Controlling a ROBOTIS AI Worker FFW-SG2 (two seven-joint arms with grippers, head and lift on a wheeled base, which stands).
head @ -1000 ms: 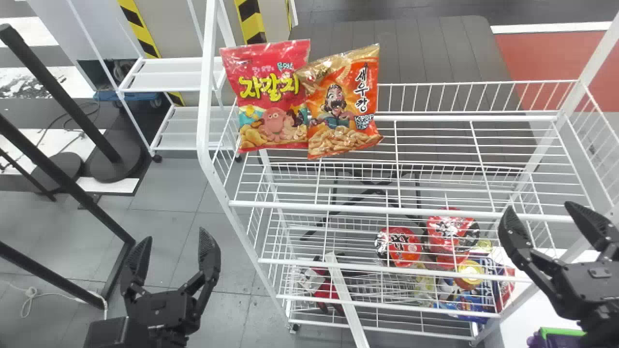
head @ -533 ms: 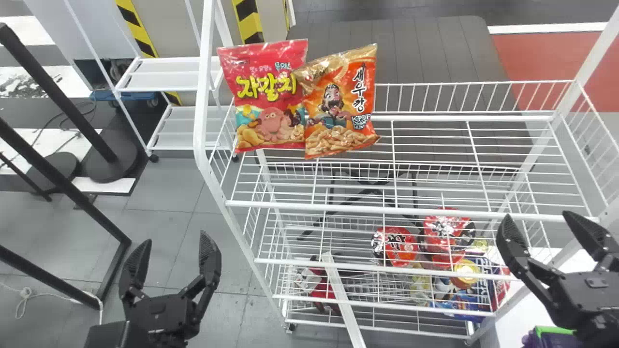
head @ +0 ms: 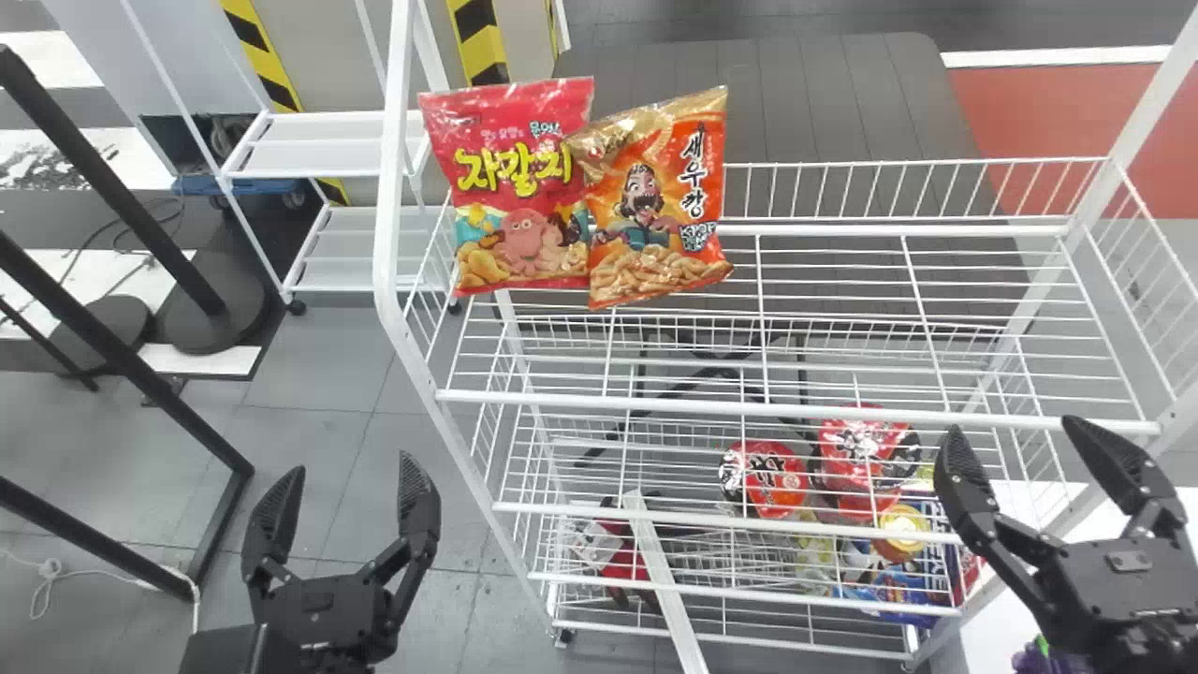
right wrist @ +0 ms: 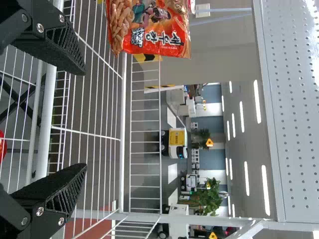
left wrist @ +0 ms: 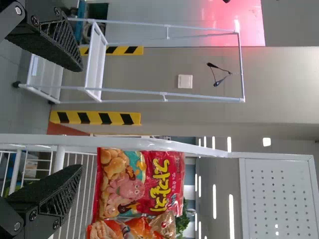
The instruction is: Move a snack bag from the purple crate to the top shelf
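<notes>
Either pre-pick or already placed, my guess: left gripper [head: 351, 465] and right gripper [head: 1017, 432] empty, jaws wide.
Red bag [head: 524, 187] and orange bag [head: 660, 201] upper left on top shelf [head: 796, 410]; can't tell if either's the target. Next: right jaws down to purple crate [head: 1041, 661], lower right, if a bag's waiting; else retreat. Head view gives me the crate, right wrist view a perforated panel [right wrist: 299, 99].

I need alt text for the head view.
A red snack bag and an orange snack bag stand overlapping at the top shelf's left end. Left gripper, lower left, and right gripper, lower right, are open and empty; part of the purple crate shows at bottom right.
</notes>
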